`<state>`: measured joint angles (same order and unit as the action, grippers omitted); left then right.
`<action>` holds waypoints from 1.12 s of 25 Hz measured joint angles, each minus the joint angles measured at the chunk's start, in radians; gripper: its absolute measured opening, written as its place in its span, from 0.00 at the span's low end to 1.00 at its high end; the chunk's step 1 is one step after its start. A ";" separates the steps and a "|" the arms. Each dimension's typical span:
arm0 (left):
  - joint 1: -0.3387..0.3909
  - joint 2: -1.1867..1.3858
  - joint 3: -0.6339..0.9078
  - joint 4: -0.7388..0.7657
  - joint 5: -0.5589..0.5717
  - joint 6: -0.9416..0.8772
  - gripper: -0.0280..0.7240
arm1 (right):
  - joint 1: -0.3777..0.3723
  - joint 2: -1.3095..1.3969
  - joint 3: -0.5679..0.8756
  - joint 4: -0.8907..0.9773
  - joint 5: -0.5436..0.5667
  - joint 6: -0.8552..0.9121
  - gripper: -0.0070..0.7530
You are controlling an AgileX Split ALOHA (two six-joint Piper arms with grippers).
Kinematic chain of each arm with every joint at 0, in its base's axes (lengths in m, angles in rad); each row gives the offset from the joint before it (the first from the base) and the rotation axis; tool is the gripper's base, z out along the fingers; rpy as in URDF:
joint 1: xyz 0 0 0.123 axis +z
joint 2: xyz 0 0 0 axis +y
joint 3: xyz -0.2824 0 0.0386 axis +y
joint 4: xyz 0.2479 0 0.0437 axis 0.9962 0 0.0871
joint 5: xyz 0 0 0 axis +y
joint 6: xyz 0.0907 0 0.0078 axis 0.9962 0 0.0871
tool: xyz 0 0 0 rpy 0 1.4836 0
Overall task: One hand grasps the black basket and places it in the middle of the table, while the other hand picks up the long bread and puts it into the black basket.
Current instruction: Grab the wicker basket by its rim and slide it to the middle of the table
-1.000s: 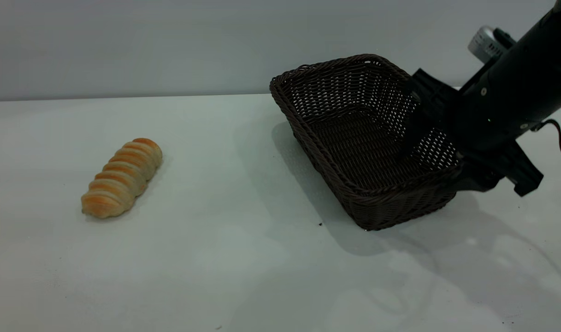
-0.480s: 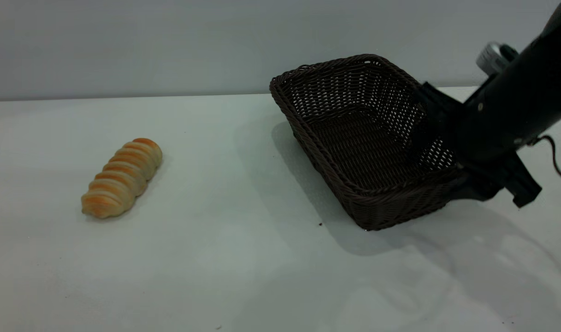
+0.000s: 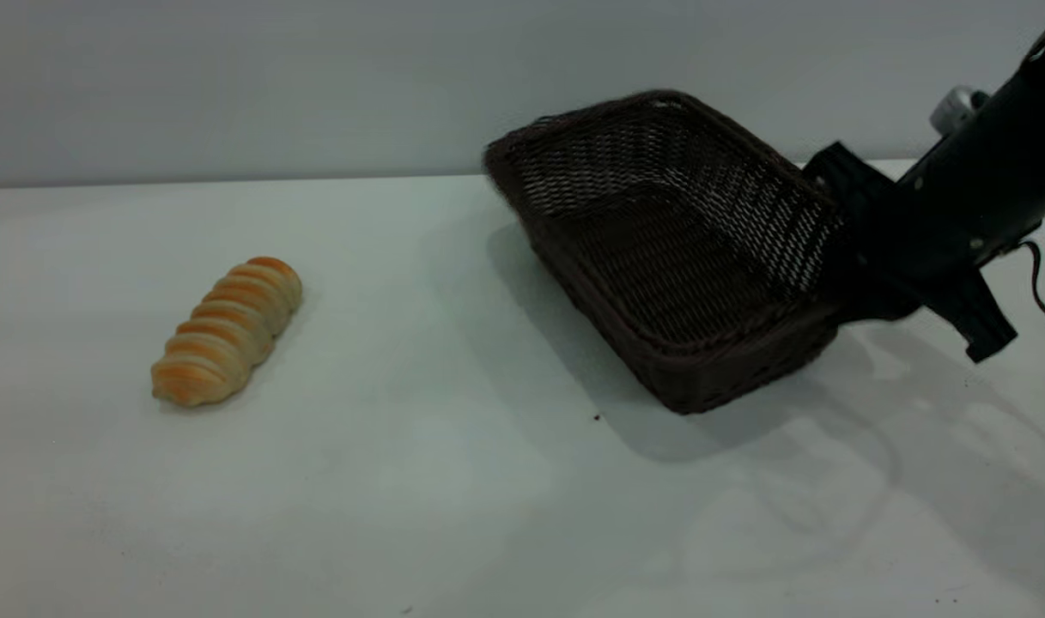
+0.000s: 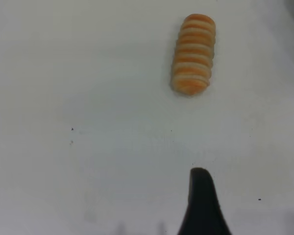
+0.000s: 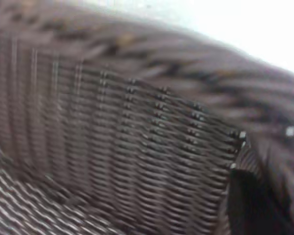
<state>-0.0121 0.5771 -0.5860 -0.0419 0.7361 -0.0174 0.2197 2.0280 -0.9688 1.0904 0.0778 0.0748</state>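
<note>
On the table [image 3: 402, 515], right of centre, the basket [image 3: 659, 249] sits at an angle, with the right gripper [image 3: 840, 257] pinching its right-hand wall. Held by one wall alone, it could swing or slip free. The bread [image 3: 227, 330] lies far left, untouched; whether the left gripper's [image 4: 201, 205] fingers are spread, I cannot tell.

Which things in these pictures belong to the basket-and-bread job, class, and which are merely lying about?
Belonging to the job:
- black basket, at an angle, gripped at its right wall by the right gripper
- long bread, lying on the table
- left gripper, hovering above the table near the bread

Lying about:
- only tiny dark specks on the tabletop
</note>
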 joint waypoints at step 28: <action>0.000 -0.001 0.000 0.000 0.002 0.000 0.76 | 0.022 0.166 -0.389 -0.386 0.617 -0.477 0.13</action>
<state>-0.0121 0.5762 -0.5860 -0.0419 0.7380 -0.0174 0.2419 2.1937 -1.3577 0.7039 0.6952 -0.4020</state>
